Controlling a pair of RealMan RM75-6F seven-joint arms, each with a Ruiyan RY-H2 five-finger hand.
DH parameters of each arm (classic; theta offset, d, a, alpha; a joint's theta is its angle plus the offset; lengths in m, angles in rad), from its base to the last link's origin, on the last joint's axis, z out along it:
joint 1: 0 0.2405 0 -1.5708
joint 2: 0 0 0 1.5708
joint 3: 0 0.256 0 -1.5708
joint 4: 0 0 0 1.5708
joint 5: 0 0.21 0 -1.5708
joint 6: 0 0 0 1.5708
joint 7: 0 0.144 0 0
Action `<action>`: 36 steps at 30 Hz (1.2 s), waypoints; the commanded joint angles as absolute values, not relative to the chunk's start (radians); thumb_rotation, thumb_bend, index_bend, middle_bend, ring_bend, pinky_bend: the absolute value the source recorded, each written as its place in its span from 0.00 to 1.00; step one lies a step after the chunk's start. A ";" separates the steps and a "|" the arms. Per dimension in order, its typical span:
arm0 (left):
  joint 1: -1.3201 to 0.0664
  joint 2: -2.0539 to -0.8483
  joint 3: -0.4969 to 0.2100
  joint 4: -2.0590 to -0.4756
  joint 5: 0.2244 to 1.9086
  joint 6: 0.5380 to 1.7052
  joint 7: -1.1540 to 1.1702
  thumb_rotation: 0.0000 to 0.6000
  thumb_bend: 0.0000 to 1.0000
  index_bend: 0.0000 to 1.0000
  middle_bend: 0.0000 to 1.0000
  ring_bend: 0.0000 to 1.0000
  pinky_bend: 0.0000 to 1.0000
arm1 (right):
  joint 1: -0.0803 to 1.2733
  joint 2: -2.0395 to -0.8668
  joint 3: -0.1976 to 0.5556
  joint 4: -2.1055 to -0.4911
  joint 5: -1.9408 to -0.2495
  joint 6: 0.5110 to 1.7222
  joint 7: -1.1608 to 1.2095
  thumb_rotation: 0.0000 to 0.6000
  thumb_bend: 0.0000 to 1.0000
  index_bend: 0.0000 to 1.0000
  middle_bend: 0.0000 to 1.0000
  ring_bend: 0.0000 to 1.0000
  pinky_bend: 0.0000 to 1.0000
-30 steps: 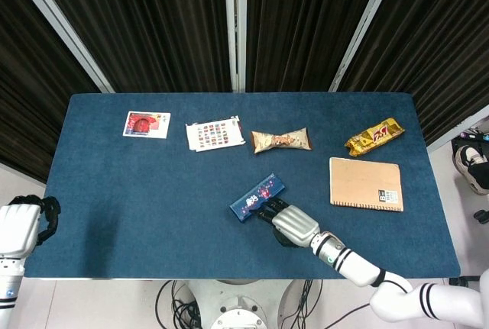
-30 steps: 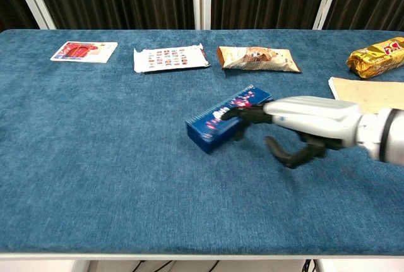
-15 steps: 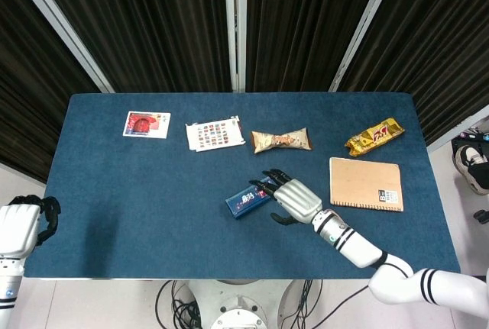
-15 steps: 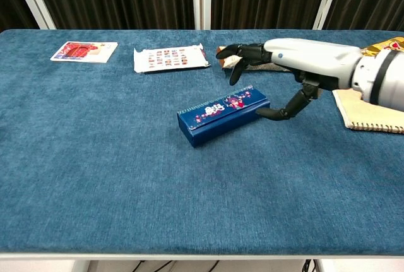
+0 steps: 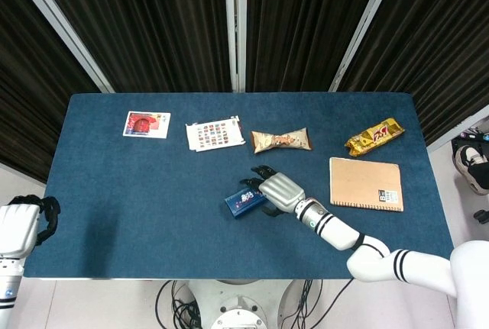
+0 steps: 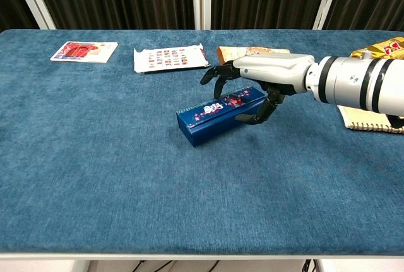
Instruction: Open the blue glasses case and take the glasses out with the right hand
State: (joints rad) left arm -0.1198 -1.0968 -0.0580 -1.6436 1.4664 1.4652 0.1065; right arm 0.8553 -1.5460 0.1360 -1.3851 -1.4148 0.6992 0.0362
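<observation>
The blue glasses case (image 6: 213,118) (image 5: 241,201) lies closed on the blue table cloth, a little right of centre, with a floral print on its lid. The glasses are not visible. My right hand (image 6: 268,71) (image 5: 278,191) hovers over the case's right end, palm down and fingers spread. Its fingers (image 6: 215,74) arch past the far edge, and the thumb (image 6: 252,117) reaches down by the near side, close to or touching the case. It holds nothing. My left hand (image 5: 23,223) hangs off the table's left front corner, fingers curled in and empty.
Along the back lie a red picture card (image 6: 83,50), a sticker sheet (image 6: 170,57), a beige snack wrapper (image 5: 281,140) and a gold snack bag (image 5: 374,136). A brown notebook (image 5: 366,184) lies to the right of my right hand.
My right hand rose from the case's near right side and moved left over its right end. The case slid slightly to the left.
</observation>
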 commanded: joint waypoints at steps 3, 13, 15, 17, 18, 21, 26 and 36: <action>-0.119 -1.097 -0.058 -1.643 1.467 1.466 0.106 1.00 0.58 0.67 0.64 0.45 0.45 | 0.856 -1.555 0.137 -1.368 -1.411 0.719 0.035 1.00 0.34 0.14 0.24 0.00 0.00; -0.120 -1.095 -0.058 -1.644 1.468 1.465 0.102 1.00 0.58 0.67 0.64 0.45 0.45 | 0.879 -1.573 0.129 -1.339 -1.389 0.694 0.033 1.00 0.34 0.14 0.24 0.00 0.00; -0.120 -1.095 -0.057 -1.644 1.468 1.465 0.100 1.00 0.58 0.66 0.64 0.45 0.44 | 0.883 -1.578 0.130 -1.334 -1.383 0.691 0.032 1.00 0.34 0.14 0.24 0.00 0.00; -0.120 -1.095 -0.057 -1.644 1.468 1.465 0.099 1.00 0.58 0.66 0.64 0.45 0.45 | 0.889 -1.585 0.132 -1.325 -1.379 0.688 0.032 1.00 0.34 0.15 0.25 0.00 0.00; -0.120 -1.095 -0.057 -1.644 1.468 1.465 0.099 1.00 0.58 0.67 0.64 0.45 0.44 | 0.891 -1.588 0.132 -1.321 -1.377 0.686 0.033 1.00 0.34 0.15 0.25 0.00 0.00; -0.120 -1.094 -0.057 -1.644 1.468 1.465 0.097 1.00 0.58 0.67 0.64 0.45 0.44 | 0.902 -1.600 0.137 -1.305 -1.368 0.677 0.037 1.00 0.35 0.16 0.26 0.00 0.00; -0.120 -1.093 -0.058 -1.644 1.468 1.464 0.093 1.00 0.58 0.66 0.64 0.45 0.45 | 0.916 -1.618 0.143 -1.276 -1.356 0.663 0.046 1.00 0.37 0.18 0.27 0.00 0.00; -0.121 -1.092 -0.057 -1.644 1.469 1.463 0.085 1.00 0.58 0.66 0.64 0.45 0.45 | 0.922 -1.626 0.145 -1.251 -1.342 0.668 0.055 1.00 0.44 0.23 0.29 0.00 0.00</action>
